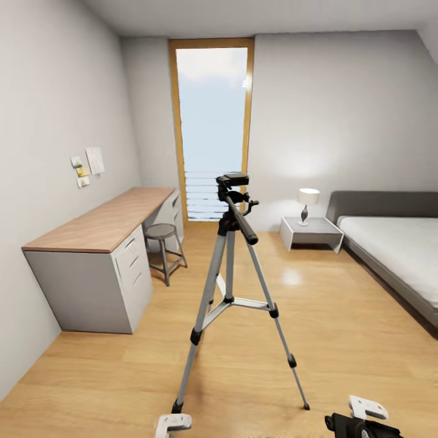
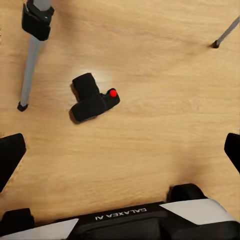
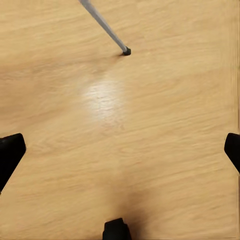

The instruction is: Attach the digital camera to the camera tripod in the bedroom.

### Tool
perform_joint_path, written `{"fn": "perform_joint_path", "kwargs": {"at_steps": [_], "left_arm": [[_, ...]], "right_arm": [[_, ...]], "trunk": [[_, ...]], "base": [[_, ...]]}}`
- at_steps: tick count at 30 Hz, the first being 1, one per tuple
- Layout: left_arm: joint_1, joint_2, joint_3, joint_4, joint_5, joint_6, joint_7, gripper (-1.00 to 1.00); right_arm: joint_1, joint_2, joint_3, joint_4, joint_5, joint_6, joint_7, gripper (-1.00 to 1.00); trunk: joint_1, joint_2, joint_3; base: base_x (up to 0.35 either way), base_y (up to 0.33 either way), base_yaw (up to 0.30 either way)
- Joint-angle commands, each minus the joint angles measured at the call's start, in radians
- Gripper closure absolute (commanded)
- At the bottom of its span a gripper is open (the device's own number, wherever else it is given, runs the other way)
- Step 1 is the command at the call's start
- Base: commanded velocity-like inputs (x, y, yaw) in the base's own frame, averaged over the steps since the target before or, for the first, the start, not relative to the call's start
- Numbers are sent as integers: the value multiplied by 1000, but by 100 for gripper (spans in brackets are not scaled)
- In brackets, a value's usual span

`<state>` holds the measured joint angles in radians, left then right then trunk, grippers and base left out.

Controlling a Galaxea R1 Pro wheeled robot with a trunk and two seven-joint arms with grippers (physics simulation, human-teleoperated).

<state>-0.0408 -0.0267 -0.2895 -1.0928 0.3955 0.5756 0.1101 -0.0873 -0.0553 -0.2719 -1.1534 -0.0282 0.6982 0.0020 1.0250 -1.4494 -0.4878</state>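
Note:
The camera tripod (image 1: 234,243) stands upright on the wood floor in the middle of the bedroom, its black head and pan handle pointing towards me. The digital camera (image 2: 92,97) lies on the floor, red button showing, between a tripod leg (image 2: 31,60) and another tripod foot (image 2: 216,44). My left gripper (image 2: 122,150) hangs above the camera, open, with its fingers (image 2: 10,155) spread wide and apart from it. My right gripper (image 3: 122,150) is open over bare floor near a tripod foot (image 3: 126,51). Both grippers also show low in the head view, the left (image 1: 173,423) and the right (image 1: 359,420).
A long wood-topped desk (image 1: 103,228) with white drawers runs along the left wall, with a round stool (image 1: 163,234) beside it. A white nightstand (image 1: 311,232) with a lamp (image 1: 308,201) and a grey bed (image 1: 395,249) stand at the right. A tall window (image 1: 212,134) is at the back.

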Motion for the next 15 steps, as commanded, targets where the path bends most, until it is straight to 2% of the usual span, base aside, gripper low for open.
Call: {"fn": "perform_joint_path", "kwargs": {"at_steps": [1, 3, 8, 15], "left_arm": [[-7, -2, -15, -3, 1, 21, 24, -100], [-12, -6, -27, -5, -6, 41, 34, -100], [-27, -34, -57, -12, -27, 128, 68, -100], [-54, -53, -68, -14, -34, 172, 84, -100]], "right_arm": [[-3, 0, -3, -15, -3, 19, 0, -100], [-4, 1, -4, -27, -3, 34, 1, -100], [-9, 6, -8, -98, -3, 87, 1, -100], [-31, 8, -10, -159, -4, 132, 1, -100]], "trunk": [[0, -1, -1], [0, -1, -1], [0, -1, -1], [0, -1, -1]], "base": [[0, 1, -268], [0, 1, -268], [0, 1, -268], [0, 0, -268]]}}
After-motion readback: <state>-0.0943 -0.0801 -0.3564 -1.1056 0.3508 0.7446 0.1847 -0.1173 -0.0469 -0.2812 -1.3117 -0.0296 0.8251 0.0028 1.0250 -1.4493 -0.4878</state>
